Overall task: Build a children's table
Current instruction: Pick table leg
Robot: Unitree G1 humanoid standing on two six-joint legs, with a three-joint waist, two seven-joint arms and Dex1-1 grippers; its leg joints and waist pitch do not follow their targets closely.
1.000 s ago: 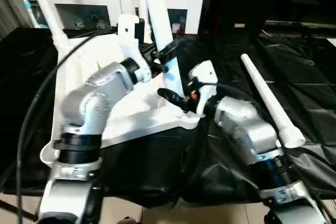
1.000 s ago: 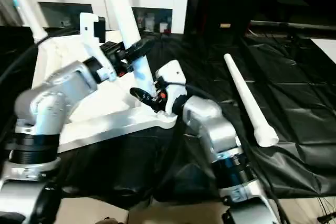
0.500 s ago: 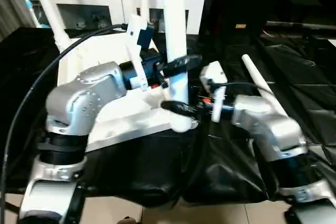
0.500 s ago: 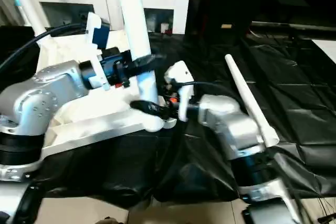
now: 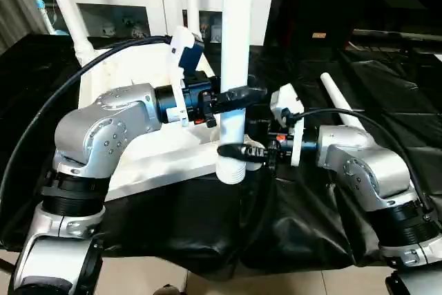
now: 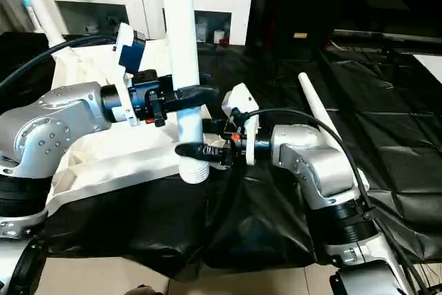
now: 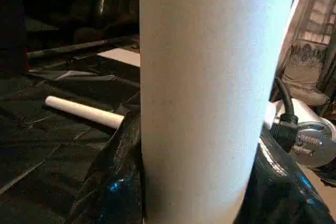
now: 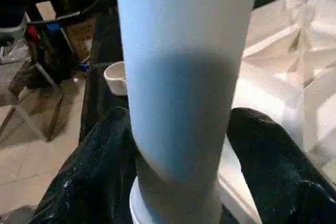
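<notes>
Table leg [image 5: 236, 46]: upright, grasped by left claw [image 5: 238, 93] above and right claw [image 5: 238, 150] below, steadied over tabletop [image 5: 138, 136] corner socket.

— Left gripper [image 5: 238, 92]?
— Reaching in from the left, fingers clamped round the upright white leg [image 5: 235, 46].
— Right gripper [image 5: 242, 150]?
— Gripping lower on it (forearm level, reaching from the right).

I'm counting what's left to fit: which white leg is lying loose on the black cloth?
The leg lying flat beside the right arm. The one in the grippers is upright; two more already stand in the tabletop.
</notes>
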